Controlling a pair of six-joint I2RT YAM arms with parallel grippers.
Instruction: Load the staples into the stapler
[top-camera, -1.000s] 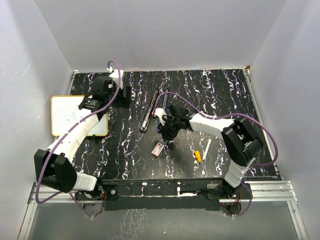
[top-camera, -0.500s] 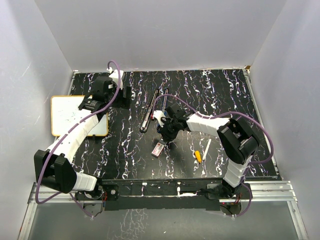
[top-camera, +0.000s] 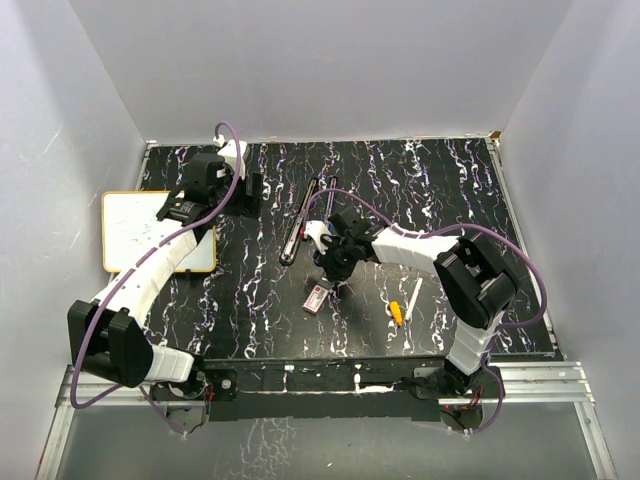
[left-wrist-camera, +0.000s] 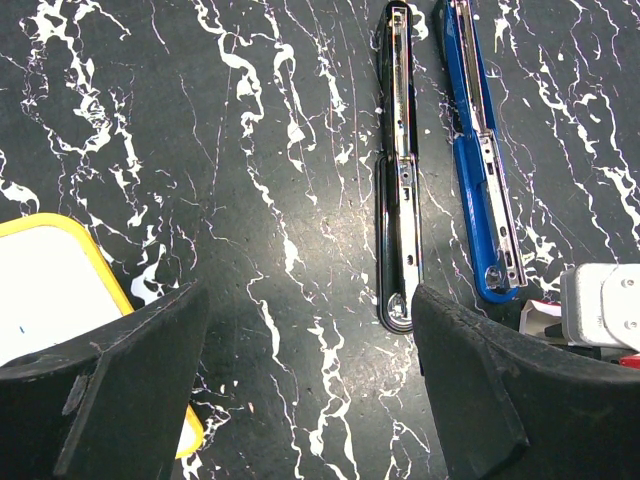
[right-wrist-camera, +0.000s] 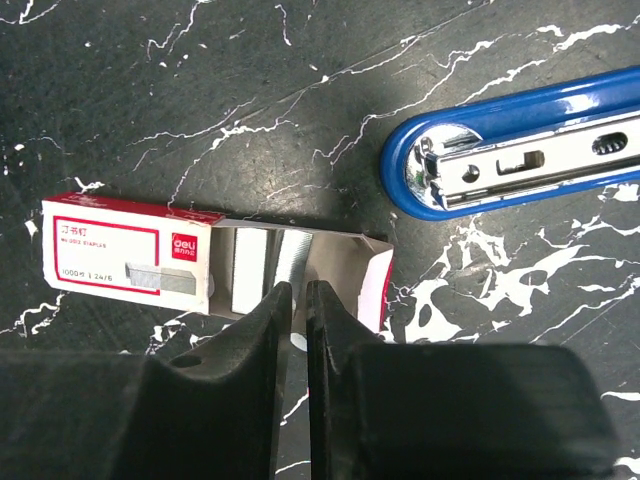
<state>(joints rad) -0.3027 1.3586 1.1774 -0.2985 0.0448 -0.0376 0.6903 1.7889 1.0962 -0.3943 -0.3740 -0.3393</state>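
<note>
Right hand (right-wrist-camera: 298, 290): over the last second it drops in over the box (right-wrist-camera: 130, 260) and its fingers narrow. They now stand almost together with only a sliver between them.

- Tips sit at the open end of the tray (right-wrist-camera: 350, 275), in line with the silver strip (right-wrist-camera: 297, 252) lying in it.
- Strip runs up out of the finger gap. Cannot tell whether it is pinched or only bracketed.
- Box has not shifted: mid-bench, a little toward the near edge, sleeve slid part way off. It lies just beside the near end of the blue stapler (right-wrist-camera: 520, 160), not touching it.

Left hand (left-wrist-camera: 308, 300): unchanged, spread wide and empty, hovering toward the far left of the bench (left-wrist-camera: 200, 150) by the whiteboard (left-wrist-camera: 50, 290).

Both staplers lie opened flat with their channels up, the black stapler (left-wrist-camera: 400, 180) just left of the blue.

Reading: this looks like the pick of one strip. If the pinch holds, lifting it and setting it into an open channel comes next. Risk is the thin strip slipping or snapping, or the box lifting with it.
</note>
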